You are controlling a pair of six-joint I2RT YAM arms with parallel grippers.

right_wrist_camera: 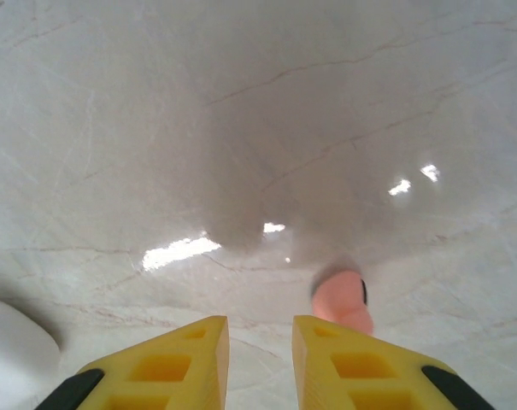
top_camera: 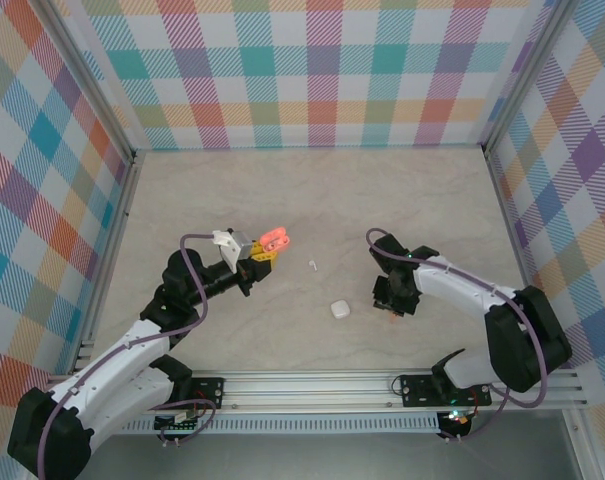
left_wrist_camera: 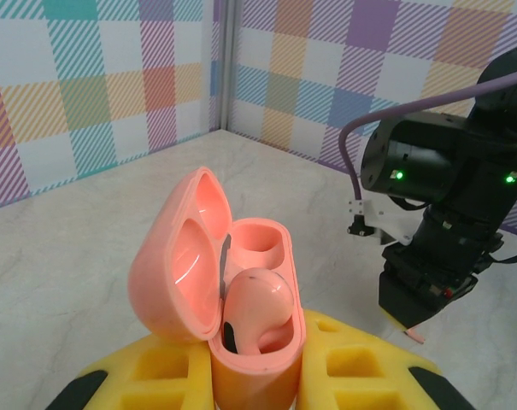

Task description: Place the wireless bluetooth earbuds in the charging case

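Left gripper (top_camera: pixel 259 253) pinches a glossy salmon-pink case (left_wrist_camera: pixel 260 363), lid open, one smooth pink earbud (left_wrist_camera: pixel 256 303) seated inside; right gripper (right_wrist_camera: pixel 260 350) stands slightly spread, second pink earbud (right_wrist_camera: pixel 342 301) seemingly touching one yellow fingertip (right_wrist_camera: pixel 331 342) over the marbled table (right_wrist_camera: pixel 241 128).

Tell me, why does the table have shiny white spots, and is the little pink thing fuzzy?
Right wrist view: the spots are light glare on the glossy table, and the pink earbud is fairly sharp. Left wrist view: the pink case is crisp. Top view: light is even, with soft shadows.
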